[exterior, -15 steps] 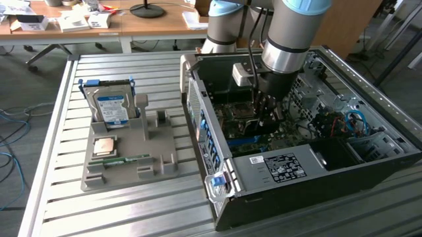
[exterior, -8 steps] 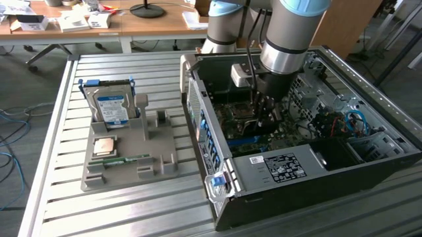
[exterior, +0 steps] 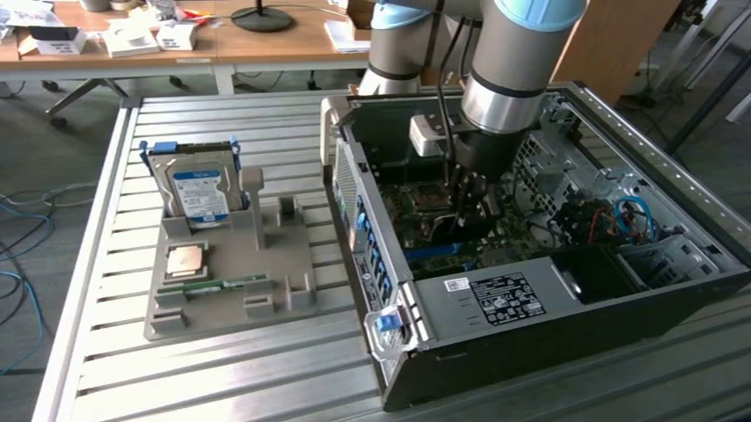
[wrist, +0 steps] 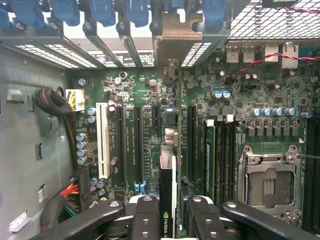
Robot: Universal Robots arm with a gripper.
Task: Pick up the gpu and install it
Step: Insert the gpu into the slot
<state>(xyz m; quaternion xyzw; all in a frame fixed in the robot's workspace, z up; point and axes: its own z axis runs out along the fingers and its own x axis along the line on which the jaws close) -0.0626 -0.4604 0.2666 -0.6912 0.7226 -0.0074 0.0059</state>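
My gripper (exterior: 470,204) is lowered inside the open computer case (exterior: 534,294), over the motherboard. In the wrist view the gpu (wrist: 168,165) shows edge-on between my fingers (wrist: 145,216), a thin card with a dark cover and a green logo. My gripper (wrist: 169,222) is shut on it. The card's silver bracket (wrist: 176,31) reaches the case's rear slot openings, among the blue clips. The card stands in line with a long black expansion slot (wrist: 191,140) on the motherboard (wrist: 250,95). I cannot tell whether its lower edge is seated in a slot.
A grey holder (exterior: 281,303) on the slatted metal table (exterior: 118,264) carries a hard drive with a blue-white label (exterior: 200,192), a processor (exterior: 188,261) and a narrow memory stick (exterior: 211,285). Inside the case are cable bundles (wrist: 52,107), memory modules (wrist: 225,155) and the processor socket (wrist: 270,182).
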